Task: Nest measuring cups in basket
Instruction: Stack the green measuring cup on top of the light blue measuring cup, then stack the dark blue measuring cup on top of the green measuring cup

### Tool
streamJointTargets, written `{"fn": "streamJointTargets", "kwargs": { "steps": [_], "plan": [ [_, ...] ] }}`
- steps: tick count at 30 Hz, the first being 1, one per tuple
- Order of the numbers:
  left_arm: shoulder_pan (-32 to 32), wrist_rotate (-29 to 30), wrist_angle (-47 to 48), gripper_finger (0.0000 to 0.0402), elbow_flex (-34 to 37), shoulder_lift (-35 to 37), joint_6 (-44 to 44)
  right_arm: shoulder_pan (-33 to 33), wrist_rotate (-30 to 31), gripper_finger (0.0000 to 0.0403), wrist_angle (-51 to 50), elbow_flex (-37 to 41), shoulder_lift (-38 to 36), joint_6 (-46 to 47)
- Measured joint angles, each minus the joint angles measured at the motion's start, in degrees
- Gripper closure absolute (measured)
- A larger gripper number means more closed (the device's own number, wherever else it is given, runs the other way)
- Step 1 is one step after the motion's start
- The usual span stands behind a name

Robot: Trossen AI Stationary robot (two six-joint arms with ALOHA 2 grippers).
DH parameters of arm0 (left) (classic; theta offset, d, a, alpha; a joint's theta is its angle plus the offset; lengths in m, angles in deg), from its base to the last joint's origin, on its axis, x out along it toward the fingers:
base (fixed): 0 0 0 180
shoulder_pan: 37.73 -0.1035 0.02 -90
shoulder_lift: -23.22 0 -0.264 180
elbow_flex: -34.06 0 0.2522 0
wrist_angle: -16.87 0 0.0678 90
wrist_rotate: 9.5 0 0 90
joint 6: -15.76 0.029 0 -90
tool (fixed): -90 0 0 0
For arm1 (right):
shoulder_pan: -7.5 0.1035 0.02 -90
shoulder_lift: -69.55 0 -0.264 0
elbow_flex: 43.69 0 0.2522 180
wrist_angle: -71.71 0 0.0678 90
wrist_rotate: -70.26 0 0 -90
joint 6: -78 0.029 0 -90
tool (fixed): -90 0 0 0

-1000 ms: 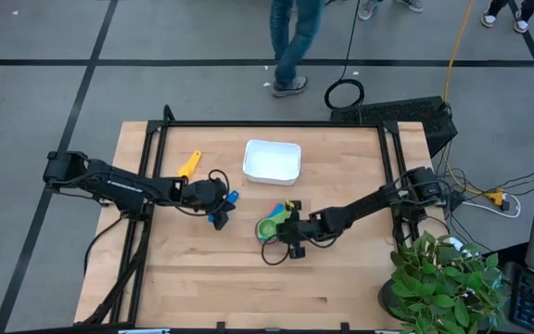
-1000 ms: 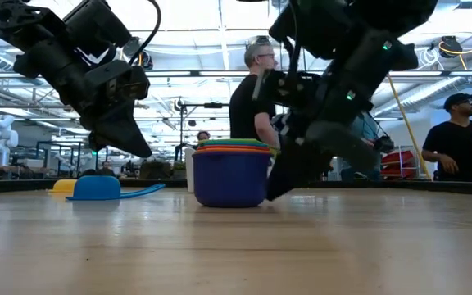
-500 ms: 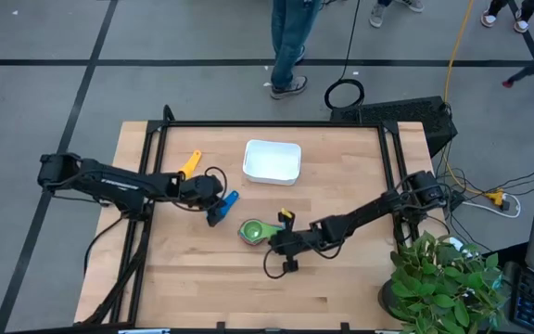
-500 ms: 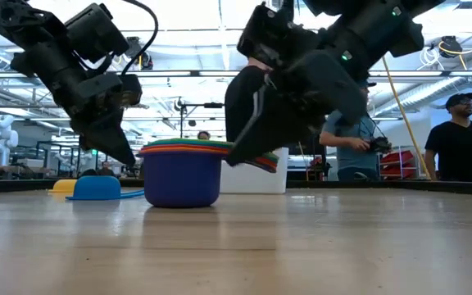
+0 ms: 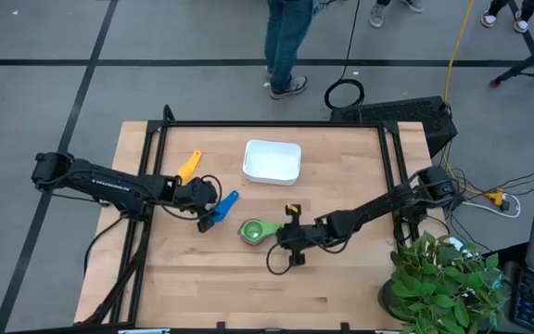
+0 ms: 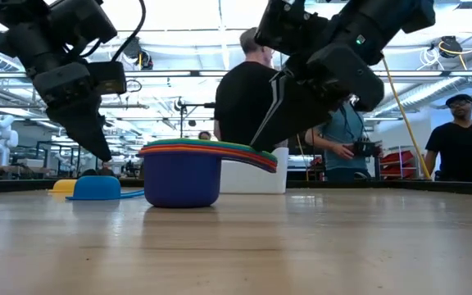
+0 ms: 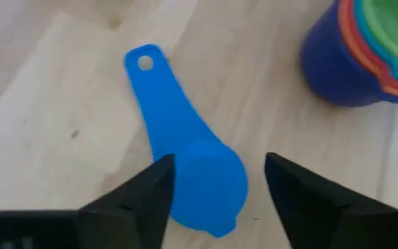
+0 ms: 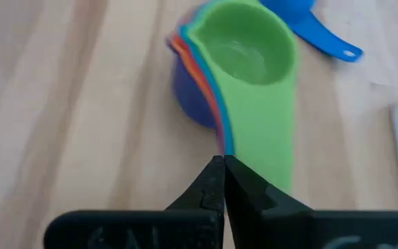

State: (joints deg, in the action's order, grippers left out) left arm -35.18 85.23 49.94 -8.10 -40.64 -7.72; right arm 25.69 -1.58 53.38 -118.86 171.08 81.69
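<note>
Cups part-nested on the table, two loose, white shallow plastic basket [image 5: 272, 160] not yet loaded.

Left gripper [image 7: 216, 183] hangs with its fingers spread to either side of the blue plastic measuring cup [image 7: 188, 162], which lies bowl-down on the wooden table [image 5: 341, 158]; the spread looks set to clamp the bowl, though nothing is pinched. Right gripper [image 8: 223, 181] has its fingers pressed together, tips just behind the handles of the nested stack of plastic cups, green on top of a navy one [image 8: 237, 76], holding none of them; shut like this, it probably serves to nudge or steady the stack. Stack stands near the table's middle, well short of the basket. Yellow plastic cup [image 5: 188, 165] lies apart to the basket's left.
</note>
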Motion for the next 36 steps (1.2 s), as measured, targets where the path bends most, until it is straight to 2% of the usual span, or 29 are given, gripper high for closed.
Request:
{"fn": "streamJointTargets", "kwargs": {
  "steps": [4, 7, 17, 21, 23, 27, 31, 36],
  "plan": [
    [0.4, 3.3, 1.6, 0.0129, 0.0, 0.0, -2.7, -1.3, -0.1, 0.0403, -3.5, 0.0, -1.9, -0.3],
    [0.4, 3.9, 2.3, 0.0110, 0.0, 0.0, -4.6, -1.3, -0.3, 0.0403, -5.0, 0.0, -3.1, -0.3],
    [0.5, 5.1, 2.4, 0.0103, 0.0, -0.1, -4.9, -0.5, 0.0, 0.0403, -4.3, 0.0, -5.3, -0.9],
    [0.5, 5.3, 2.2, 0.0103, 0.0, -2.2, -5.1, -1.0, 0.4, 0.0403, -4.2, 0.0, -5.4, -0.9],
    [0.5, 4.3, 0.7, 0.0102, 0.0, -3.5, -4.0, -1.0, 2.8, 0.0403, -4.0, 0.0, -5.3, -0.9],
    [0.6, 2.3, -0.5, 0.0101, 0.0, -5.7, -2.5, -1.0, 3.0, 0.0396, -3.9, 0.0, -5.3, -0.8],
    [0.6, 3.7, -0.3, 0.0079, 0.0, -7.8, -2.5, -1.0, 3.0, 0.0381, -4.0, 0.0, -5.3, -0.2],
    [0.5, 4.4, -1.3, 0.0030, 0.0, -10.8, -3.5, -1.0, 3.0, 0.0364, -4.0, 0.0, -5.3, -0.1]
  ]
}}
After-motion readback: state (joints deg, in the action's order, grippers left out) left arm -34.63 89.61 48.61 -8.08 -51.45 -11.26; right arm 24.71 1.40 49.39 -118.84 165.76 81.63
